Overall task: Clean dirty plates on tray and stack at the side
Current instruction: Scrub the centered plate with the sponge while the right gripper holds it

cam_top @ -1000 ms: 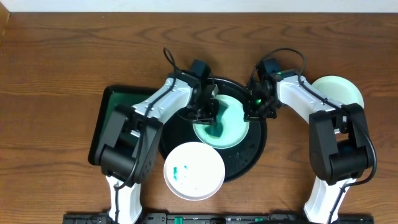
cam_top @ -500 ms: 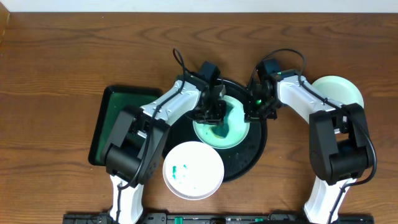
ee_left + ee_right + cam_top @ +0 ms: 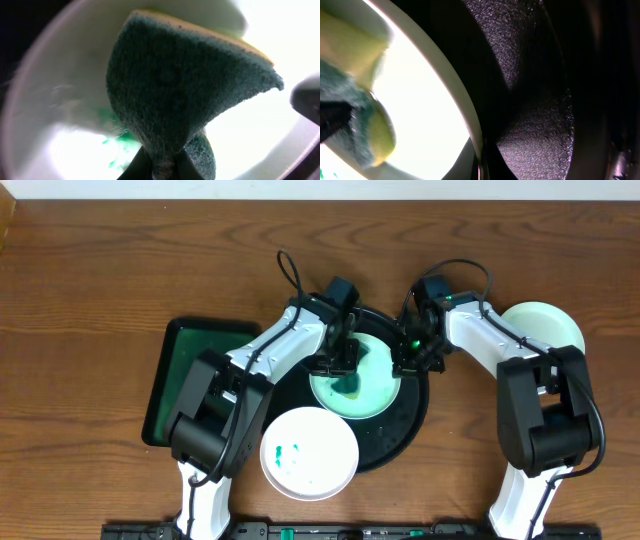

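Observation:
A white plate [image 3: 378, 396] smeared teal lies on the black tray [image 3: 405, 430]. My left gripper [image 3: 341, 366] is shut on a green-and-yellow sponge [image 3: 180, 90] and presses it on this plate [image 3: 60, 150]; its jaws [image 3: 162, 169] pinch the sponge's lower end. My right gripper [image 3: 409, 360] is shut on the plate's right rim [image 3: 437, 97], with its jaws [image 3: 482, 162] over the tray [image 3: 530, 75]. A second plate [image 3: 310, 455] with teal specks overlaps the tray's front left rim. A plain white plate [image 3: 545, 326] lies on the table at the right.
A dark-green rectangular tray [image 3: 172, 380] lies left of the black tray, partly under my left arm. The sponge [image 3: 350, 55] also shows at the left of the right wrist view. Brown wooden table [image 3: 100, 270] all around.
My left gripper has moved the sponge a little toward the back of the smeared plate. The right gripper has held still on the rim.

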Robot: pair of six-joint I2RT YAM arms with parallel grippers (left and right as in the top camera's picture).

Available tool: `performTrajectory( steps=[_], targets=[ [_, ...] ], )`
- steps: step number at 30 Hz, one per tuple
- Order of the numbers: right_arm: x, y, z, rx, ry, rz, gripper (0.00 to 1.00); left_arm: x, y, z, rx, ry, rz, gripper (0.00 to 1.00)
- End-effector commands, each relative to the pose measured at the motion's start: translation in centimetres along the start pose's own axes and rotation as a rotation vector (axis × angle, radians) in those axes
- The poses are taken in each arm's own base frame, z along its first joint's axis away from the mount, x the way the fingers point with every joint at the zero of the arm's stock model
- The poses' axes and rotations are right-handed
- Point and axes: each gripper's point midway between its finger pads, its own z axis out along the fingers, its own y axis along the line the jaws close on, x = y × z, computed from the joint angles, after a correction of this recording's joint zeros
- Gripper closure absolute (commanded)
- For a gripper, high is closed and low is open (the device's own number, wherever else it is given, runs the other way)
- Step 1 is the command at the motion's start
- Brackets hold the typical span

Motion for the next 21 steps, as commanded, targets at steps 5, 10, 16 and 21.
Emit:
performTrajectory(
  steps=[5, 10, 16, 21],
  targets=[
    [2.0, -2.1, 2.5, 0.078, 0.091, 0.035, 0.99, 1.2, 10.1, 0.1, -0.449, 0.019, -0.093, 0.93],
    [2.0, -2.1, 2.5, 0.077, 0.091, 0.035, 0.99, 1.5, 11.9, -0.8, -0.56, 0.011, -0.097, 0.93],
    [1.9, -2.0, 2.5, 0.077, 0.087, 0.034, 0.99, 3.6, 7.8, 0.8, -0.312, 0.155, 0.036, 0.93],
    [1.9, -2.0, 2.5, 0.076, 0.086, 0.033, 0.99, 5.5, 1.9, 2.0, -0.064, 0.227, 0.204, 0.93]
  ],
)
